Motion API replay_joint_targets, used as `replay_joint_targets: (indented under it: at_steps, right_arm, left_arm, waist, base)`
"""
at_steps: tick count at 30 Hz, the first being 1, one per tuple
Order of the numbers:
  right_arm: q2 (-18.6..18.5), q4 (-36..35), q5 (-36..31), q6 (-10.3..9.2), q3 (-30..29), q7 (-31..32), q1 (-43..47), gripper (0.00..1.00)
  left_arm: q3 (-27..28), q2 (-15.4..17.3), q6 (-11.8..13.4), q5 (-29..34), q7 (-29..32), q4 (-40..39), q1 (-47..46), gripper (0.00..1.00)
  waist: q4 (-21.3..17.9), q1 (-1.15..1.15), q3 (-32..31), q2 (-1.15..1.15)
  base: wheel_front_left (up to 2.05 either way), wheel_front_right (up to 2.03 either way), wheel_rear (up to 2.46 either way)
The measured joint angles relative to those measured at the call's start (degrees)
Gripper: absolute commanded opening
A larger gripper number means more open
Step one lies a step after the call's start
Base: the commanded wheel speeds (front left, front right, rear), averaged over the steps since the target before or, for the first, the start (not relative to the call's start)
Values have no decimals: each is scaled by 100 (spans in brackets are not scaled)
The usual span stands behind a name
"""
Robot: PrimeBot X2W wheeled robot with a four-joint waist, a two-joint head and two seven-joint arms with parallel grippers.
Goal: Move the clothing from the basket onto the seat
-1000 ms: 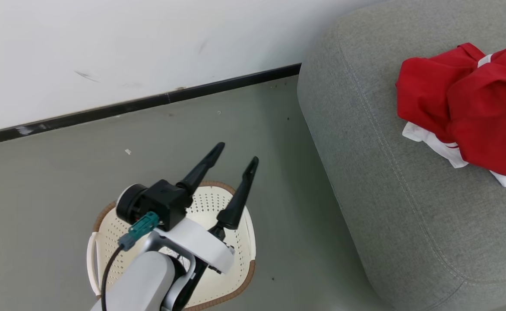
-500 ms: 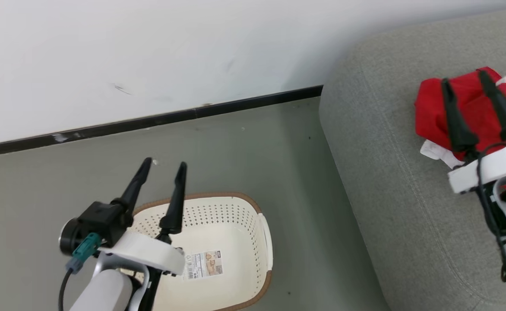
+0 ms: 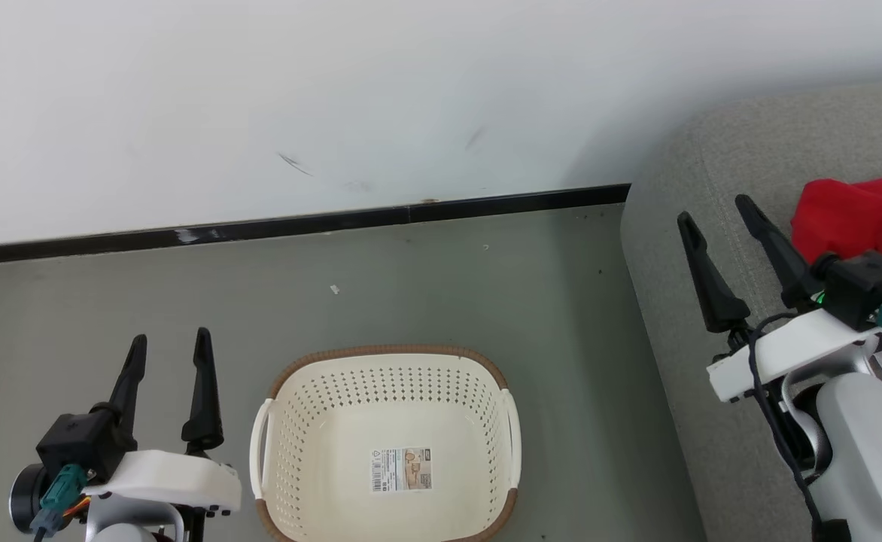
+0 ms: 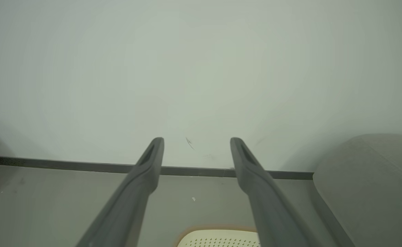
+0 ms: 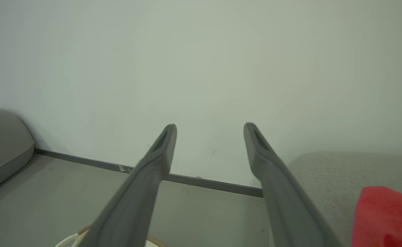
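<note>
Red clothing (image 3: 862,218), perhaps one piece, lies on one seat (image 3: 749,150) near one basket (image 3: 381,388).

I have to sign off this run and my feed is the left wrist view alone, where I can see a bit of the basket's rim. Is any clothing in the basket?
Observer: No. In the head view the basket holds no fabric, just a label sticker on its floor.
Operator: Where is the clothing, then?
Observer: The red clothing lies on the seat, at the head view's right edge.
Operator: Is the right arm gripping it?
Observer: No. The right gripper is open and empty, left of the clothing in the head view.
</note>
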Motion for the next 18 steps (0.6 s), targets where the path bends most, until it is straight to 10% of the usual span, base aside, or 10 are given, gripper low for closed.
replay_joint_targets:
  at_steps: [18]
  right_arm:
    - [660, -230, -434, 0, -423, 1, 1285, 100]
  left_arm:
    - [170, -20, 42, -4, -26, -16, 471, 100]
  waist:
    - [598, 0, -442, 0]
  base:
    - [0, 0, 0]
